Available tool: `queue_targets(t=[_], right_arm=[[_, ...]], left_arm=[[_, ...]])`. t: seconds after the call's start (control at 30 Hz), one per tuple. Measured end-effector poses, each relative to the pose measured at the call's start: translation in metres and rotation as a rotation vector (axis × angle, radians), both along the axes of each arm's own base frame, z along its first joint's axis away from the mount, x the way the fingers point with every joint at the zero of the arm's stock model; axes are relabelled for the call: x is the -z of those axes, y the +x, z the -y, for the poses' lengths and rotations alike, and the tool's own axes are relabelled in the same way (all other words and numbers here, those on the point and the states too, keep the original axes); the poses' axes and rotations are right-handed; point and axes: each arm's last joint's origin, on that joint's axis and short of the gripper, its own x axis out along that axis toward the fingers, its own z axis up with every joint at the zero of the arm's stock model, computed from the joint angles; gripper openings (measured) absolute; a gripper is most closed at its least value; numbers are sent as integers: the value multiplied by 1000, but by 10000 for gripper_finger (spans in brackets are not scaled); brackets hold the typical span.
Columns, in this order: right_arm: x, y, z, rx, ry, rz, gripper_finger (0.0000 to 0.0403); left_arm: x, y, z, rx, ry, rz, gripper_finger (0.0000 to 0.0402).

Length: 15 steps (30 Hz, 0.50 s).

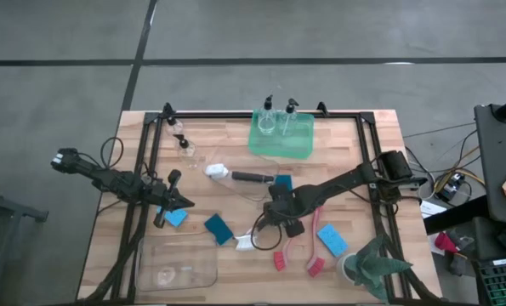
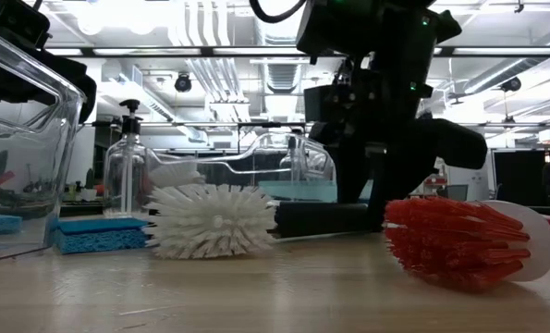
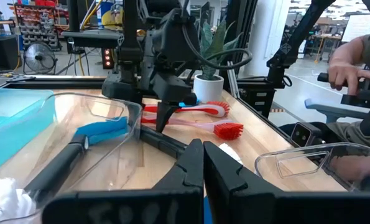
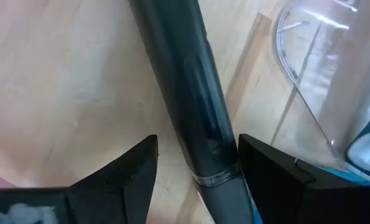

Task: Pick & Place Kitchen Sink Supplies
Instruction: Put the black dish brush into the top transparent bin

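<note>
Brushes, sponges and pump bottles are mostly sitting loose on the table (image 1: 235, 136), so plenty of sorting is looking left to do. The right gripper (image 1: 270, 194) is hanging low over the black dish brush (image 4: 197, 124) at mid-table, its fingers (image 4: 129, 168) spread wide on either side of the dark handle, not yet pinching it; the white bristle head (image 2: 210, 220) is lying on the wood. Two pump bottles (image 1: 278, 119) are already standing in the green tray (image 1: 282, 146) at the far edge, and two more bottles are waiting outside it. Blue sponges (image 1: 218, 228) and red brushes (image 1: 287, 251) are lying scattered near the front. The clear bin (image 1: 176, 263) at the front left is looking nearly empty. The left gripper (image 1: 184, 202) is idling clenched, holding nothing, at the left side.
</note>
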Motion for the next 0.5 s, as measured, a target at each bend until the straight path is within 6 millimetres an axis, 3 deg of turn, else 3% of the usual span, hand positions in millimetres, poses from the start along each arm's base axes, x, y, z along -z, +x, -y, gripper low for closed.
queue_targets(t=[0.5], right_arm=[[-10,5,-17,-60,8,49,179]], left_arm=[[0,0,0,0,0,-1,3]])
